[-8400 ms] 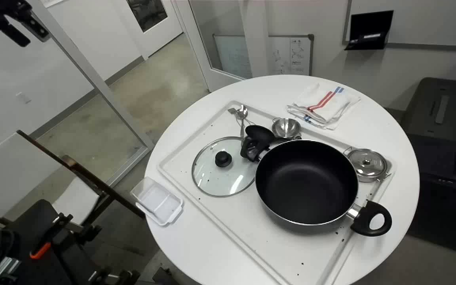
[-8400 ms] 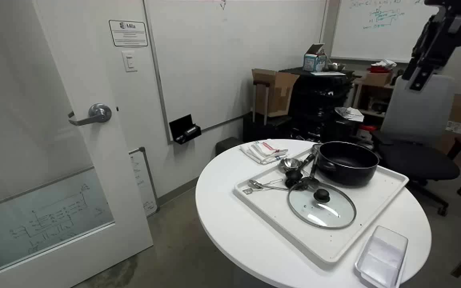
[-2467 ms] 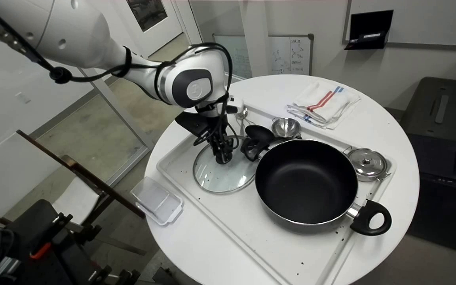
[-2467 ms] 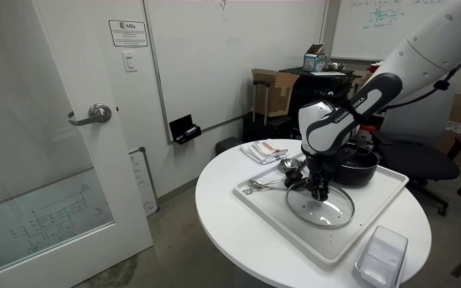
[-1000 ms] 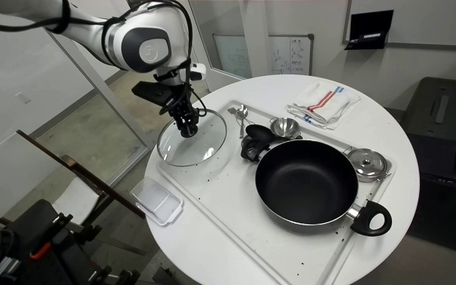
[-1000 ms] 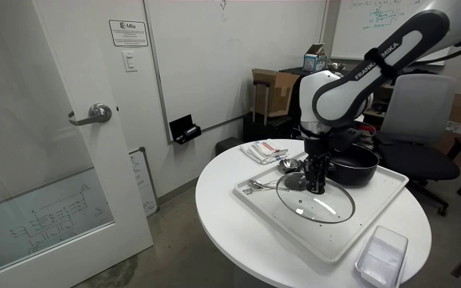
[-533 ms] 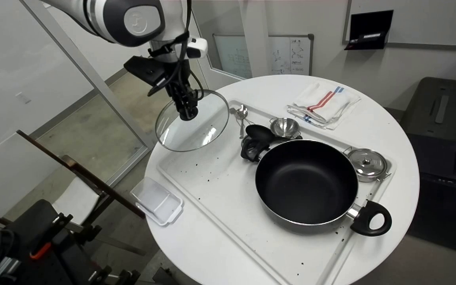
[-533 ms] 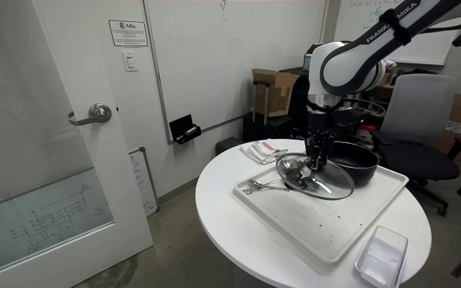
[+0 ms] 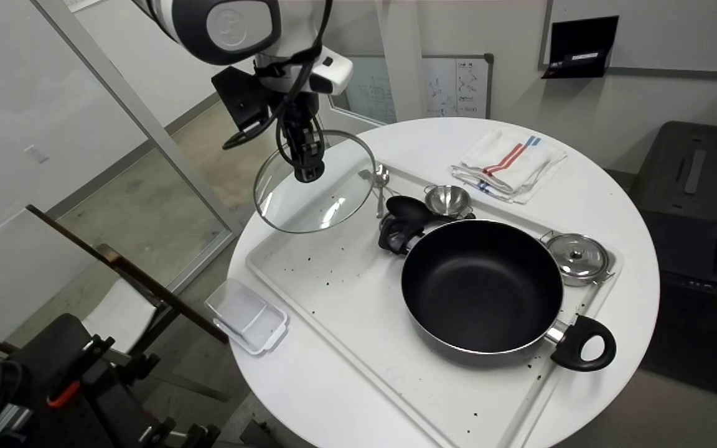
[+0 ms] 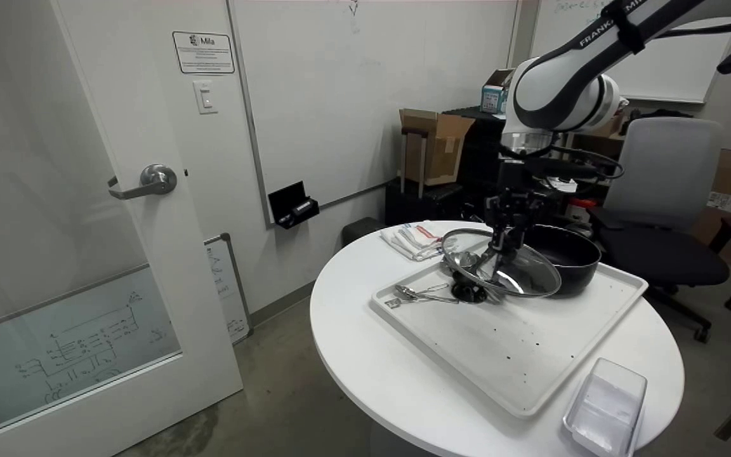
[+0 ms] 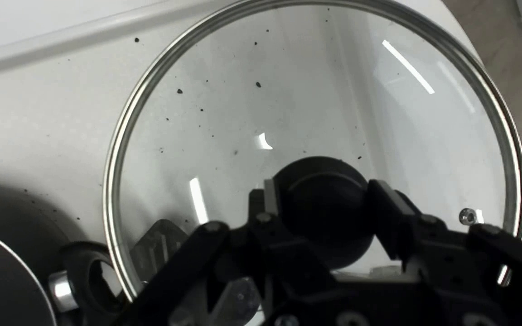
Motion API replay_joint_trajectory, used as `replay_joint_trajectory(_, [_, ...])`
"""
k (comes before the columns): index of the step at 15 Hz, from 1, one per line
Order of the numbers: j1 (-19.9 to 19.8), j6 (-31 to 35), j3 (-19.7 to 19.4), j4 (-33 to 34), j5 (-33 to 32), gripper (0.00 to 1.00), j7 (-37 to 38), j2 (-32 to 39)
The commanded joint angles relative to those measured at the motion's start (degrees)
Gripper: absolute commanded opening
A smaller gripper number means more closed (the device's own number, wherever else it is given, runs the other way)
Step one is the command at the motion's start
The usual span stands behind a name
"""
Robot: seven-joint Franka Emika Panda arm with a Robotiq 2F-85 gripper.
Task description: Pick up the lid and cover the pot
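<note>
My gripper [image 11: 322, 199] is shut on the black knob of the lid [image 11: 243, 90], one finger pad on each side of the knob. The clear glass lid [image 9: 333, 208] hangs in the air over the tray, somewhat tilted, beside the pot and apart from it. In an exterior view the lid [image 10: 533, 273] shows in front of part of the pot [image 10: 578, 274]. The wide black pot [image 9: 483, 286] stands uncovered on the tray, its dark inside visible. At the lower left of the wrist view only part of the pot [image 11: 2, 280] shows.
The white tray [image 9: 358, 367] lies on a round table. Between lid and pot are black utensils [image 9: 409, 210], a small metal bowl [image 9: 449, 200] and a spoon [image 9: 381, 177]. A small lidded metal pot [image 9: 576, 258], folded cloth [image 9: 511, 163] and plastic container [image 9: 251, 316] stand around.
The gripper closed around the knob and the lid has risen off the tray. In the last half second, lid and arm have shifted slightly higher and sideways toward the pot. The pot stays put.
</note>
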Motion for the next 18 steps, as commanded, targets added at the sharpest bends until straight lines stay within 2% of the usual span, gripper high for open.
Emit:
replay_joint_trajectory(1, [-1.4,-1.6,-1.4,2.5,4.5,0.26,4.7,0.1])
replay_joint_trajectory(6, [-2.8,-2.0,-4.4,3.8,6.2,0.26,11.5,0.8])
replay_joint_trajectory(18, [-7.6,-4.6,-8.7,9.0,9.5,0.26,22.4,5.4])
